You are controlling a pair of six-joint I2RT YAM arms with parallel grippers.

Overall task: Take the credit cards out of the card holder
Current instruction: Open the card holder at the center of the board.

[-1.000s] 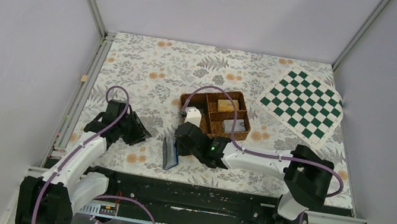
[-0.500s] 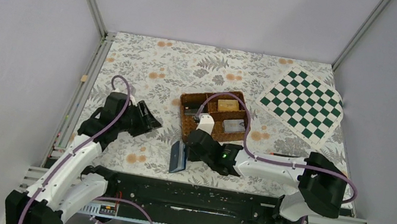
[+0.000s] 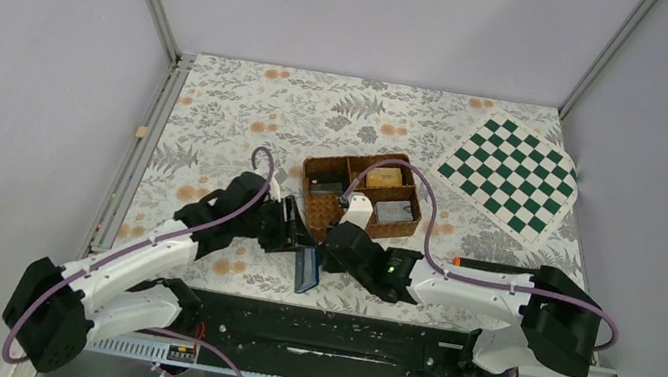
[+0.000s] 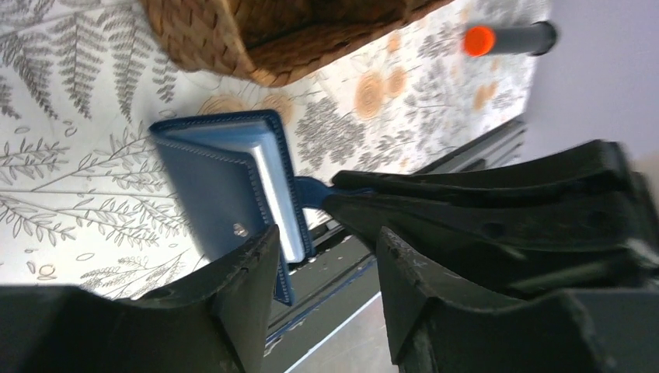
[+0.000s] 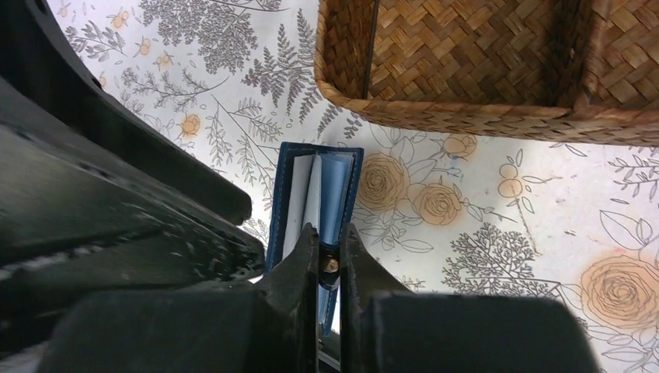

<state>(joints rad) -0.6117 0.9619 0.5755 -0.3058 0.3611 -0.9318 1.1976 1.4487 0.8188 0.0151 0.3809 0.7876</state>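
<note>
I saw the right claw [image 5: 327, 247] pinched tight on the short dark snap tab of the small navy bifold card holder [image 5: 284, 203], the snap showing between its fingers. The card holder [image 3: 305, 270] sat just in front of the near-left corner of the brown wicker compartment tray [image 3: 309, 201], between the two claws, over the floral fern-print table cover [image 3: 241, 113]. It hung partly open like a book, its light blue pocketed inside facing the right claw. A pale flat edge showed between the covers, but I could not tell whether it was a card, nor whether the holder touched the cloth.

The left claw [image 4: 326, 233] stood open with nothing clamped. In its wrist view the card holder [image 4: 221, 183] lay just beyond one fingertip, and the right claw's fingers reached in across the gap.

A dark marker with an orange cap [image 4: 505, 39] lay on the cloth to the right, well apart, and a green-and-white checkered mat [image 3: 509, 176] lay at the far right corner.
</note>
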